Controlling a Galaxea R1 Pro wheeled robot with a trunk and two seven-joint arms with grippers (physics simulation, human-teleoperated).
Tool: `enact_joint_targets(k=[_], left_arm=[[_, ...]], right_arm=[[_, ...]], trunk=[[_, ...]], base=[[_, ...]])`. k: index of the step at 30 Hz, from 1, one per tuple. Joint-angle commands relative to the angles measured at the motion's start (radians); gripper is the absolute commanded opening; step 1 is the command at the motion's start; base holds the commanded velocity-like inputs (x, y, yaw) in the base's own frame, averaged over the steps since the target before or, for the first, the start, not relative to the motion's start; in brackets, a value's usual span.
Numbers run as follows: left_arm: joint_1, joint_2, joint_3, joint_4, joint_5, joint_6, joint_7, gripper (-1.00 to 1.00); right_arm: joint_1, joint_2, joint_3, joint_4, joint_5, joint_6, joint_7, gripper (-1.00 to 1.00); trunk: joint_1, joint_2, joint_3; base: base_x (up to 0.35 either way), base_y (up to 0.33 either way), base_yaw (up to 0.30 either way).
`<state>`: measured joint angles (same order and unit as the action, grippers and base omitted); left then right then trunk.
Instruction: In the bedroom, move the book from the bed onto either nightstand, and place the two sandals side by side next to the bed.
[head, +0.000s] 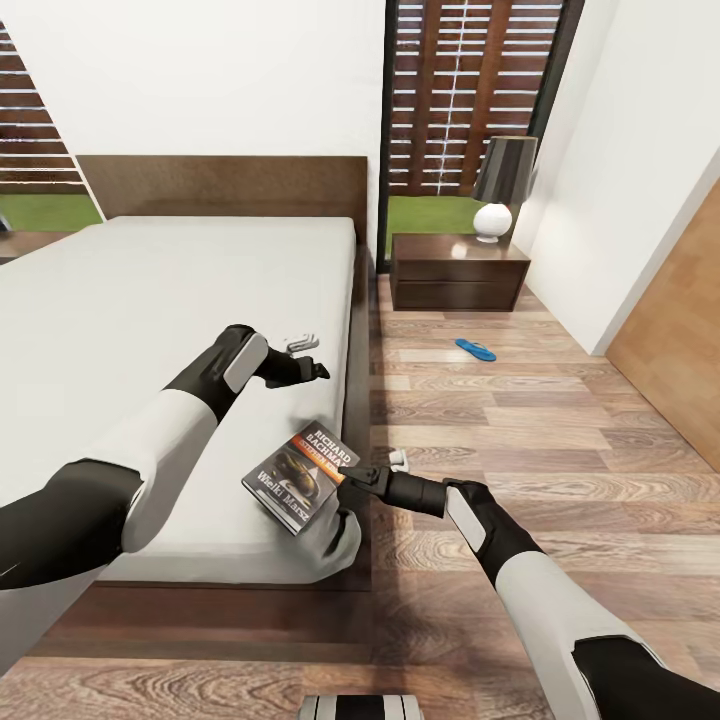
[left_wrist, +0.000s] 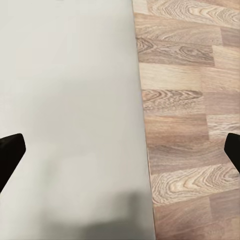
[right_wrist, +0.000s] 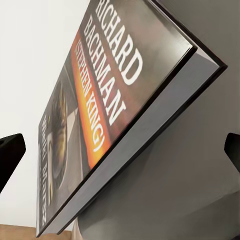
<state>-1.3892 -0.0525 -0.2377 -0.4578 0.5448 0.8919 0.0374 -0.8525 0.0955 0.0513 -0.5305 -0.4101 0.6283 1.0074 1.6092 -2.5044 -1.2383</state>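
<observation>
Bedroom mattress (head: 120, 330) bears the book (head: 300, 475) at its near right corner, tilted up, between the right gripper (head: 352, 487) fingers, spread wide; left gripper (head: 305, 357) open, empty

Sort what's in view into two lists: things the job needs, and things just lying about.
For the job:
book, at the bed's edge
bed
blue sandal on the floor
nightstand
right gripper, at the book
left gripper, over the bed

Just lying about:
lamp on the nightstand
window
</observation>
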Motion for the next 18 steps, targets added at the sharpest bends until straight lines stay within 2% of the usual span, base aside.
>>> enact_joint_targets(k=[1,8,18], left_arm=[[-0.001,0.001,-0.005,-0.001,0.006,0.002,0.004,1.00],[-0.001,0.001,-0.005,-0.001,0.006,0.002,0.003,1.00],[-0.001,0.001,-0.005,-0.001,0.006,0.002,0.004,1.00]], right_arm=[[0.000,0.000,0.002,0.000,-0.007,0.007,-0.001,1.00],[0.000,0.000,0.002,0.000,-0.007,0.007,-0.002,1.00],[0.000,-0.001,0.002,0.000,-0.007,0.007,-0.003,1.00]], trunk=[[0.000,0.000,-0.001],[0.000,0.000,-0.001],[0.000,0.000,-0.001]], base=[[0.000,0.000,0.000],[0.004,0.001,0.000],[0.092,0.071,0.000]])
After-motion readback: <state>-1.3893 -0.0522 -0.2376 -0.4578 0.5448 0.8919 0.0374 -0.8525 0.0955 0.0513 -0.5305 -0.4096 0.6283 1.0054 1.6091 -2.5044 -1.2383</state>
